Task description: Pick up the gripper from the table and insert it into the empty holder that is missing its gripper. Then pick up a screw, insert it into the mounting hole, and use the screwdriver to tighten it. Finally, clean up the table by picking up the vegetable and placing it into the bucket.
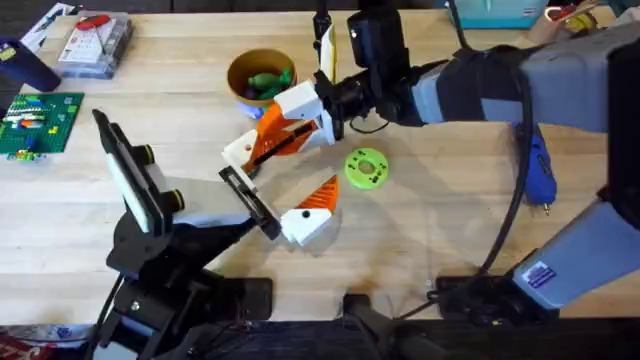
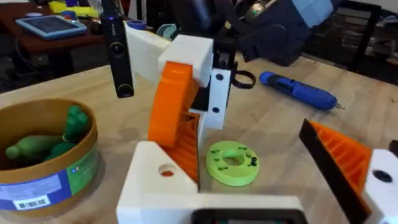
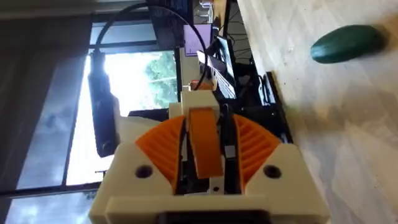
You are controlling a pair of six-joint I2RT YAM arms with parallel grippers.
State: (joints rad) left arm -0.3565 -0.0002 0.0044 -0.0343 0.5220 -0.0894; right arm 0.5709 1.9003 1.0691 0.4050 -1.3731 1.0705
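My right gripper (image 1: 292,118) reaches in from the right and is shut on the white-and-orange gripper (image 2: 214,93). An orange strip (image 3: 205,146) is clamped between its pads. The piece hangs over the far finger (image 2: 163,177) of my left gripper (image 1: 300,168), which stands open; I cannot tell whether they touch. The blue screwdriver (image 1: 541,170) lies on the table (image 1: 450,220) at the right, also visible in the left wrist view (image 2: 298,92). The yellow-tan bucket (image 1: 259,60) holds green vegetables (image 2: 43,146). Another dark green vegetable (image 3: 348,43) lies on the wood. No screw is clearly visible.
A green holed disc (image 1: 365,168) lies ahead of my left fingers, with small dark bits on it. At the back left are a clear parts box (image 1: 95,45) and a green brick plate (image 1: 38,122). A black camera on my right wrist is beside the bucket.
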